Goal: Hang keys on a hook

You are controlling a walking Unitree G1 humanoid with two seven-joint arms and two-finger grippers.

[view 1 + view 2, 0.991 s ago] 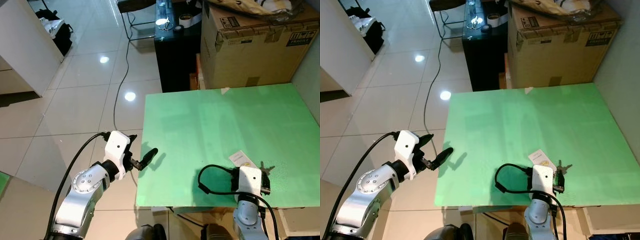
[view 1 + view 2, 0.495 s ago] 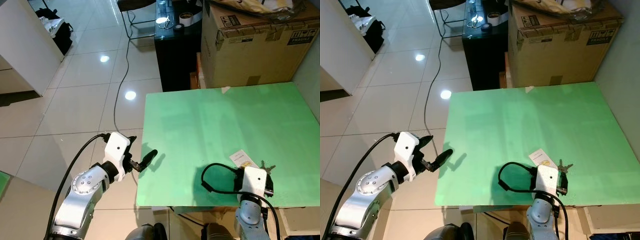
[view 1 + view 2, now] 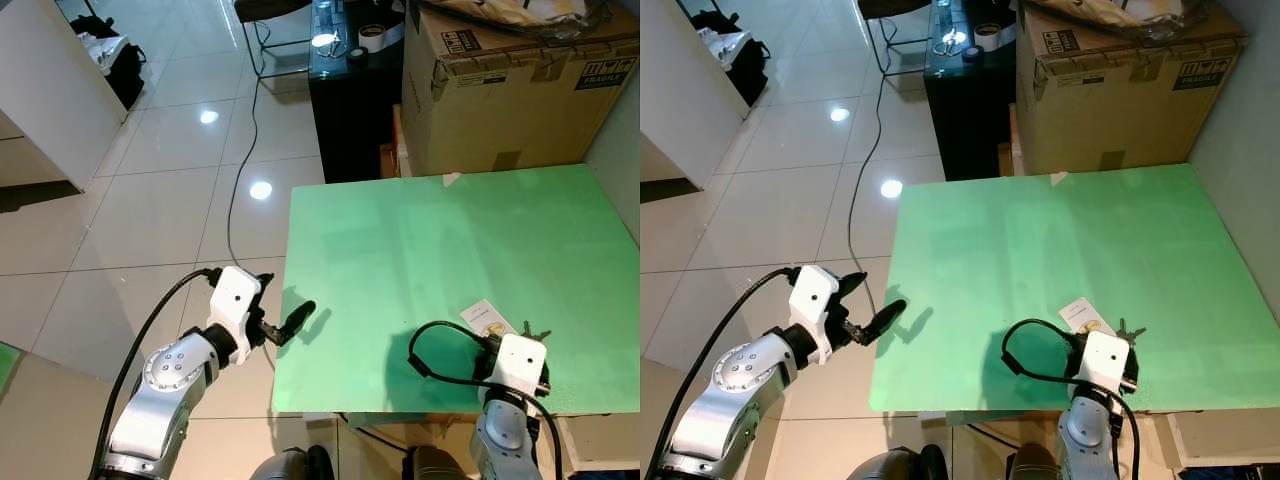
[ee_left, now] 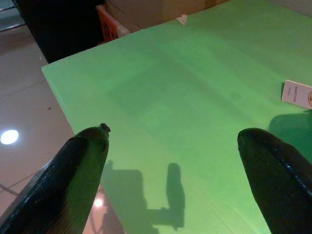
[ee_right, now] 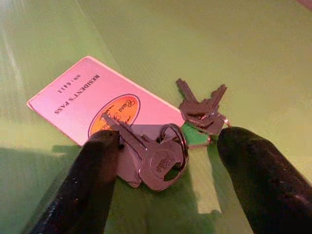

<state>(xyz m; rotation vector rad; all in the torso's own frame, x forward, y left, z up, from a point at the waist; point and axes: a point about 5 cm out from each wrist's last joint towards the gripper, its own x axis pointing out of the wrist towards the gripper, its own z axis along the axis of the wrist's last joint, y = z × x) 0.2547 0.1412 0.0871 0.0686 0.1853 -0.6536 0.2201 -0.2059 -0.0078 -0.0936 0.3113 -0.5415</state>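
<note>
A bunch of silver keys (image 5: 163, 158) on a ring lies flat on the green table (image 3: 420, 240), partly on a pink resident-pass card (image 5: 83, 97). In the eye views the keys (image 3: 533, 331) and the card (image 3: 483, 315) sit near the table's front right. My right gripper (image 5: 168, 141) hovers just over the bunch, open, one black finger on either side of the key ring; its white wrist housing (image 3: 520, 362) hides the fingers from above. My left gripper (image 3: 295, 318) is open at the table's left edge, raised, holding nothing.
A big cardboard box (image 3: 510, 80) stands behind the table and a black stand (image 3: 350, 90) with small items is at its far left. A black cable (image 3: 240, 170) runs over the tiled floor. A white cabinet (image 3: 50, 90) is at the far left.
My right wrist has shifted a little to the right and nearer the front edge, closing in over the keys. The left arm has barely moved.
</note>
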